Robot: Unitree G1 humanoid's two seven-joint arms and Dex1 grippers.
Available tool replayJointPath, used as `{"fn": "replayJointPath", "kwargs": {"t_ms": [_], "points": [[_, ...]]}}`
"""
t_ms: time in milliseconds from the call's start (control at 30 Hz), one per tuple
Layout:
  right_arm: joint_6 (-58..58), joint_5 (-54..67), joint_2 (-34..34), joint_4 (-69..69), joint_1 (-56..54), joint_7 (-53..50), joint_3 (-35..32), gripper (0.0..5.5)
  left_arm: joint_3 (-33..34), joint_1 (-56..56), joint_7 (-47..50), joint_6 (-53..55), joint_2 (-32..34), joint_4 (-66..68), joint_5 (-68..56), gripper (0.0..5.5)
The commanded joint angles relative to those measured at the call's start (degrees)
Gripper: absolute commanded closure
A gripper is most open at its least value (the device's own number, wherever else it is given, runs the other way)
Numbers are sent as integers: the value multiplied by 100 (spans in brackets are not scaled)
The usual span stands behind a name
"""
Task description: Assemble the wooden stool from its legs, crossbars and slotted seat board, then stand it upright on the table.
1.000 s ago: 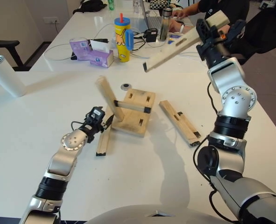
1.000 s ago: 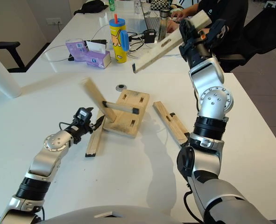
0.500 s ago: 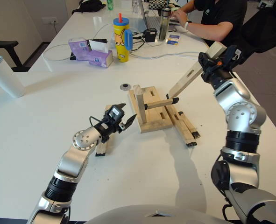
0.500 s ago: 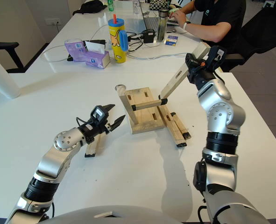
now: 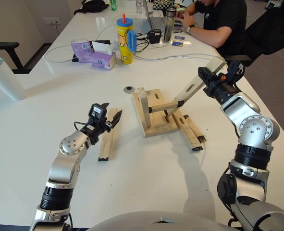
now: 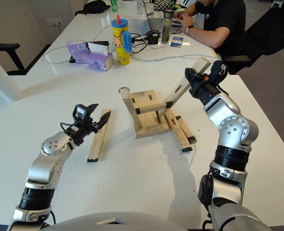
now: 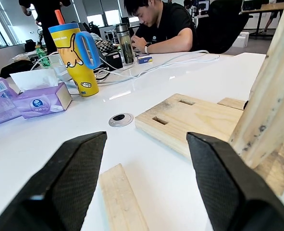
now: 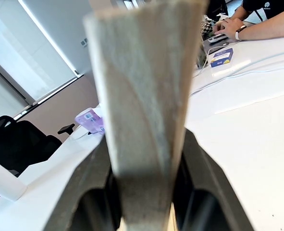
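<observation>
Stool assembly is partway through on the white tabletop [image 5: 146, 178]. Its seat board [image 5: 157, 126] lies flat near the middle, a little nearer the right edge than the left. One upright leg [image 5: 142, 102] stands in the board's left side, and a crossbar [image 5: 162, 107] runs from it toward the right, above the board. A tilted leg [image 5: 192, 87] slants down from the right, its lower end meeting the crossbar's free end; whether it is seated there I cannot tell. Two spare pieces [image 5: 191, 129] lie side by side against the board's right side. A loose leg [image 5: 107, 139] lies flat to the left of the board, apart from it.

The right tool [image 5: 211, 79] is clamped on the upper part of the tilted leg. The left tool [image 5: 111, 114] hangs with its fingers spread just over the far end of the loose leg, touching nothing.

The step in hand looks like fitting the second leg. Next, its slot must line up with the crossbar end and its foot with the board's slot before pressing down, probably with the board steadied.
</observation>
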Motion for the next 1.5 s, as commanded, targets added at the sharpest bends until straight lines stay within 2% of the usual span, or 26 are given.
{"fn": "replayJointPath", "kwargs": {"t_ms": [33,500,767,1067,1200,1500], "points": [[97,107,-67,-156,140,111,-80,447,103,-73,100,110,-108,-44,-80,241],[-992,-766,-20,477,790,708,270,447,182,-160,125,133,-166,-39,-130,241],[-1916,-1375,-72,623,1250,1576,972,447,207,-241,166,187,-236,-117,-224,241],[-2130,-1514,141,246,1590,1514,1342,447,90,-448,207,632,-495,-678,-672,241],[-2231,-2181,-49,167,1718,1460,1978,445,119,-465,234,669,-476,-704,-706,241],[-2156,-2384,-263,743,1610,1505,2344,442,223,-593,361,751,-651,-718,-944,241]]}}
